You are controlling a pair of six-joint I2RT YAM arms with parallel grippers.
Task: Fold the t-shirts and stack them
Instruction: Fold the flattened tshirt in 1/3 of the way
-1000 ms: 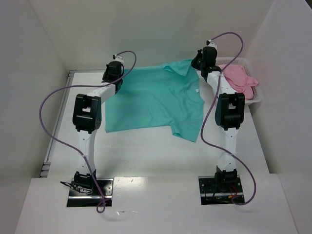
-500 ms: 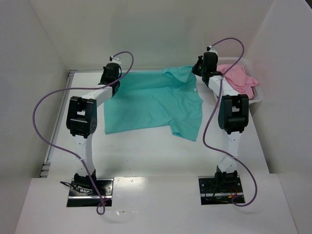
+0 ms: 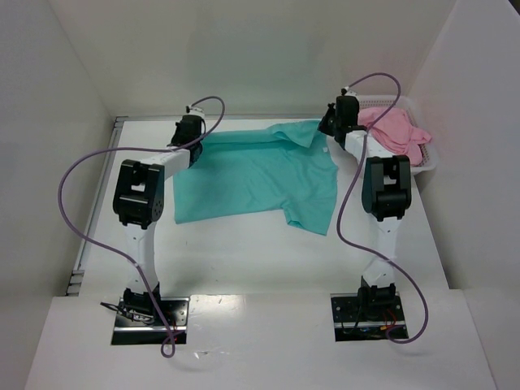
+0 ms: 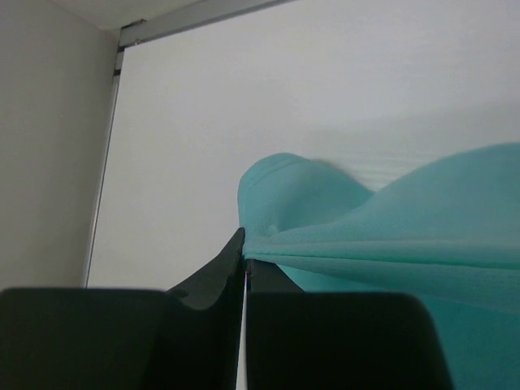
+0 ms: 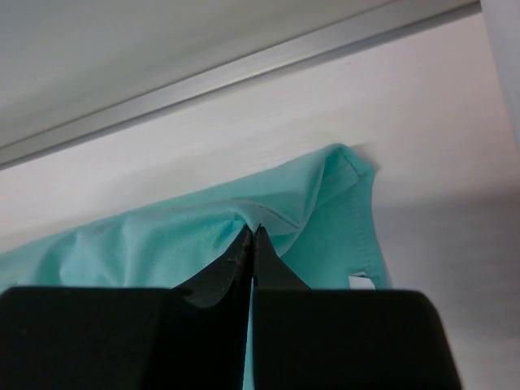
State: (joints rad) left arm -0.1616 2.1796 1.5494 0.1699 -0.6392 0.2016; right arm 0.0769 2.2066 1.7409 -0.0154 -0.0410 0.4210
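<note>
- The left gripper [image 4: 244,258] is clamped on one end of the teal t-shirt [image 3: 260,175]'s far edge, and the right gripper [image 5: 253,236] is clamped on the other end.
- The held edge runs between the pincers, and the cloth lies behind both, toward the arm bases.

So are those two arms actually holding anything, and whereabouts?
Both hold the teal t-shirt: the left fingers pinch its far left corner, the right fingers a fold at its far right end.

bare table [image 3: 244,252] lies open near the bases; the basket [image 3: 429,166] seemingly crowds the right tool [image 5: 253,236].
</note>
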